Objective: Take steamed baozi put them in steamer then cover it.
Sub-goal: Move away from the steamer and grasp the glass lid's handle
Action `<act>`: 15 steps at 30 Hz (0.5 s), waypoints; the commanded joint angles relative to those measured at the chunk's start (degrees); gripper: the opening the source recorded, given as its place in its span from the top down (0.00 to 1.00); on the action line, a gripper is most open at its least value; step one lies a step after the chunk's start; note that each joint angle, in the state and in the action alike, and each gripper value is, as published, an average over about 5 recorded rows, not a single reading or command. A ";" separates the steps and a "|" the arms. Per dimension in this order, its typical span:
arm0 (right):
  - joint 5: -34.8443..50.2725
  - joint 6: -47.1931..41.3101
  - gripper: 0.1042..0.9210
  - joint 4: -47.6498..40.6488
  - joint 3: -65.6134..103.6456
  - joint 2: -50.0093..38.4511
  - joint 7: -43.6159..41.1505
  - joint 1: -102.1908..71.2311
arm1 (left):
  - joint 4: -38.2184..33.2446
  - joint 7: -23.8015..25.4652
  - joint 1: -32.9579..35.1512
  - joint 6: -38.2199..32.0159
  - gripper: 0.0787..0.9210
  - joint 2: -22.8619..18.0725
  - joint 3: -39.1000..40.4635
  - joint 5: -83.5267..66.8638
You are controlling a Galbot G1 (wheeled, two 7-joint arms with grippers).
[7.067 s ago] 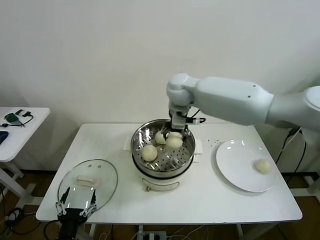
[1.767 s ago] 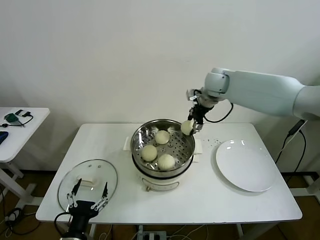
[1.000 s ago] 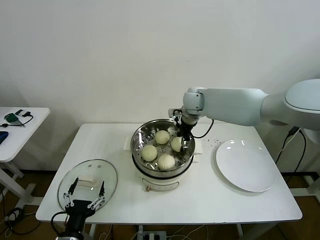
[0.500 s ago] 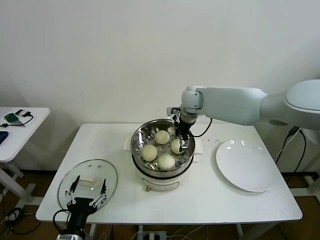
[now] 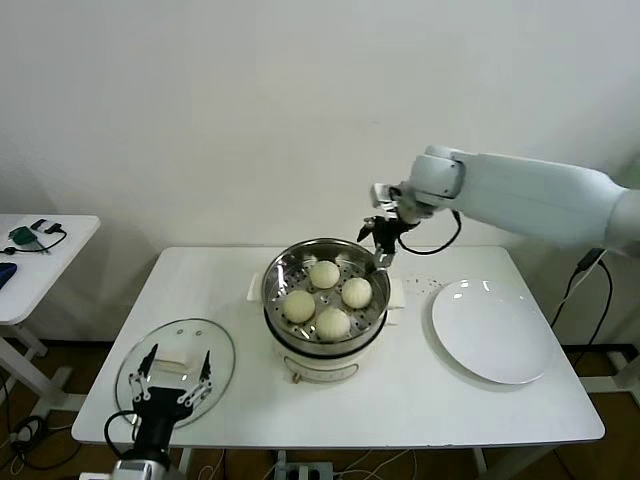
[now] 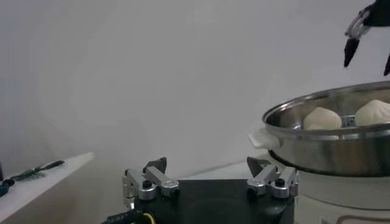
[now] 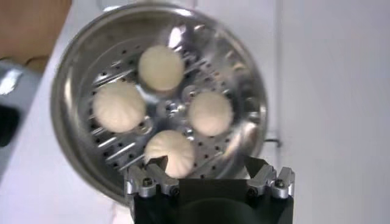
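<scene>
On the white table's [image 5: 200, 290] near left corner, the glass cover [image 5: 176, 366] lies flat, the left gripper [image 5: 172, 376] poised over it, jaws spread wide and empty. At centre, four steamed baozi [image 5: 327, 297] sit on the steamer's [image 5: 290, 340] perforated tray. Above its far right rim hangs the right gripper [image 5: 382, 243], fingers apart, holding nothing. A bare white plate [image 5: 493, 331] rests further right.

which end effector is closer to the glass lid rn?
Left. The left end effector hovers open at the glass lid, by the table's front-left corner. The right end effector is open above the steamer's back rim, well away.
</scene>
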 commanded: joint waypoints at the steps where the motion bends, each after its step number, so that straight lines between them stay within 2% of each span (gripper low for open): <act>1: 0.35 17.11 0.12 6.44 25.60 -19.43 20.90 -22.22 | -0.02 0.08 -1.31 0.82 0.12 -0.35 0.01 1.28; 7: -0.17 21.65 0.12 8.11 52.93 -21.88 29.08 -48.55 | -0.75 0.37 -0.77 1.63 0.12 -0.89 0.10 5.64; 15: -1.84 23.05 0.12 12.11 81.86 -17.70 35.13 -76.77 | -0.53 0.48 -0.80 2.72 0.12 -1.41 -0.89 10.51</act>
